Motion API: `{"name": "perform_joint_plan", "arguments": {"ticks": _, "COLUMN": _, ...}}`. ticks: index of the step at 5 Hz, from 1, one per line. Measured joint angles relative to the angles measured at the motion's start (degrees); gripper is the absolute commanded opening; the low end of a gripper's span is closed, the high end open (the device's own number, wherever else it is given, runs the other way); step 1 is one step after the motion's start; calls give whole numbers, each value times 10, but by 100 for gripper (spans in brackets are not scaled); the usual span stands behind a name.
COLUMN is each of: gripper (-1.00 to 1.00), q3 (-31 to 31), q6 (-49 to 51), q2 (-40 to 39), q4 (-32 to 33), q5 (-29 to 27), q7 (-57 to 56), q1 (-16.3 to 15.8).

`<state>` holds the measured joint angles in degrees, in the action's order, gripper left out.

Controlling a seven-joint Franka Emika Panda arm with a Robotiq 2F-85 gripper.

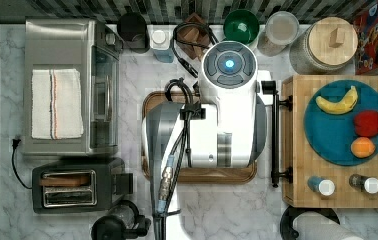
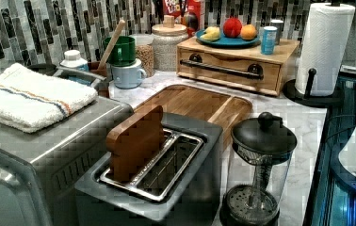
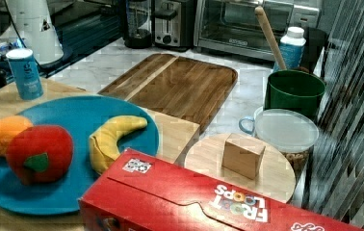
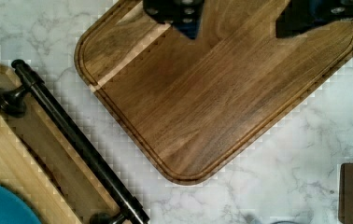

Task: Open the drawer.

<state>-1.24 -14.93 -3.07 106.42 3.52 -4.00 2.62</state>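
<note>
Although the arm [image 1: 217, 110] covers most of the cutting board [image 1: 202, 174] in the top view, the wrist view shows the board's [image 4: 202, 98] bare face below the gripper [image 4: 240, 23], whose two dark fingers stand wide apart and hold nothing, their upper parts cut off by the frame. Beside the board, across a strip of marble surface [image 4: 62, 79], sits the drawer [image 2: 228, 69], its front flush with its box and its black bar handle [image 4: 76, 142] unobstructed. On its top a blue plate [image 2: 227, 41] carries fruit.
</note>
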Motion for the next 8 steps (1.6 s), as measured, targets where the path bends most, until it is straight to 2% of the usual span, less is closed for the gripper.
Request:
{"name": "perform_joint_plan", "arguments": {"ticks": 3, "gripper": 100, "q3": 0, "q6": -7, "q2": -5, "q4": 8, "q5": 2, "q7": -10, "q1": 5}}
{"name": "perform_joint_plan", "arguments": {"ticks": 4, "gripper": 100, "q3": 0, "q6": -9, "q2": -4, "q4": 20, "q5": 2, "q7": -65, "q1": 14}}
{"name": "perform_joint_plan", "arguments": {"ticks": 6, "gripper": 100, "q3": 12, "q6": -101, "q2": 16, "q4": 95, "q5": 2, "q7": -283, "q1": 31}}
{"name": "perform_joint_plan", "arguments": {"ticks": 8, "gripper": 100, "q3": 35, "q6": -131, "q2": 22, "q4": 151, "q5": 14, "q7": -421, "q1": 65}}
